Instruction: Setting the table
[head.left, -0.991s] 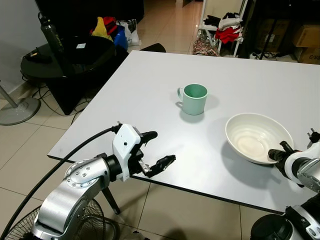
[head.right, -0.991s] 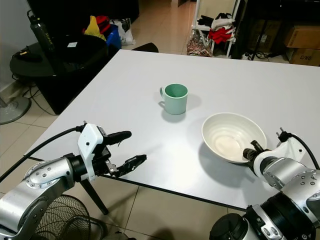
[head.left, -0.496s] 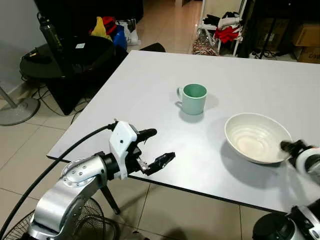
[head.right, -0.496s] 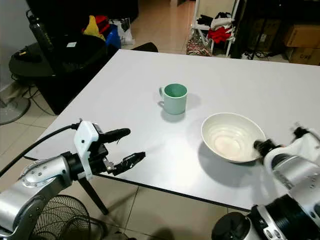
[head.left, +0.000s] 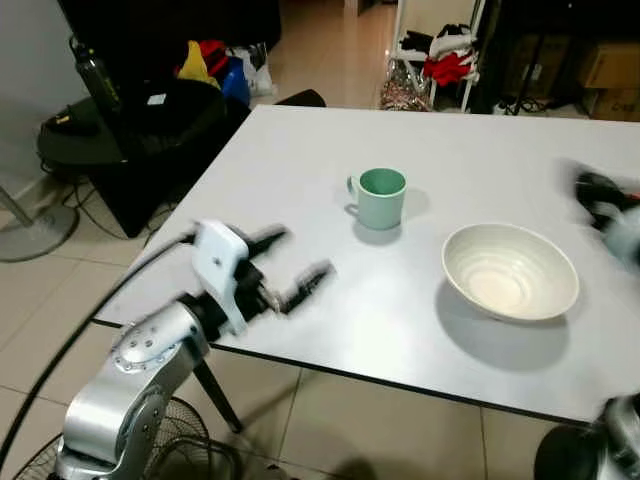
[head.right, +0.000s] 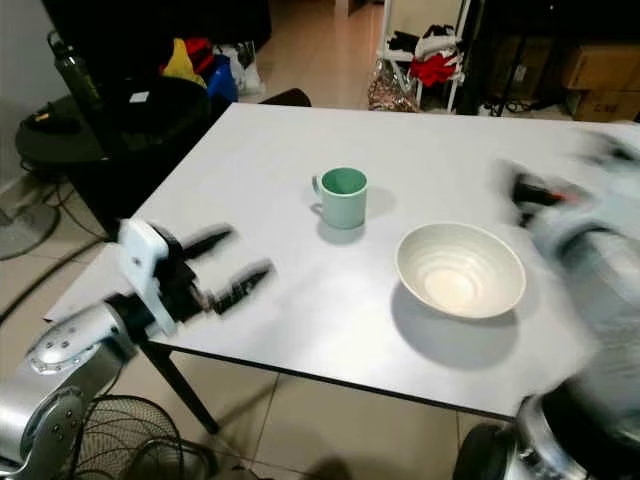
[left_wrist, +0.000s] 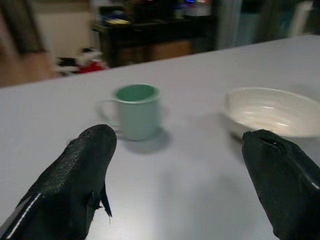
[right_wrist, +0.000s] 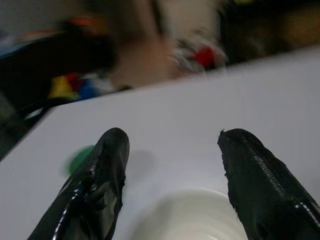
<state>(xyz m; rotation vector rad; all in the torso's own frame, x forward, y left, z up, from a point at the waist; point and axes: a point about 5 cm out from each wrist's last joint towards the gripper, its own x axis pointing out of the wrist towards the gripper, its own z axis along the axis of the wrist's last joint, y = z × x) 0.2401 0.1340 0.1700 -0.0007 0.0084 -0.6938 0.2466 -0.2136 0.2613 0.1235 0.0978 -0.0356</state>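
From the left eye view we've got a white table (head.left: 300, 160) with a green mug (head.left: 380, 197) around the middle and a white bowl (head.left: 510, 271) sitting nearer our right side, the two well apart. Our left end effector (head.left: 285, 268) hovers over the near left corner of the table, fingers spread and holding nothing. The right end effector (head.left: 605, 200) is a smear up past the bowl's far right.

Right eye view is the same scene, with the right arm mostly blur.

Left wrist view looks between two black fingertips (left_wrist: 85, 165) parted wide, mug and bowl both ahead on the table.

Right wrist view has its fingers (right_wrist: 107, 165) apart too, empty, with the bowl's rim just below them and the mug a green blob further off.

Handling-wise, we'd guess both pieces are ceramic: stiff, a bit heavy, glossy so slippery, and breakable if dropped. The bowl probably wants a pinch over the rim, one finger inside and one out. The mug could go by its handle or the wall at the lip.
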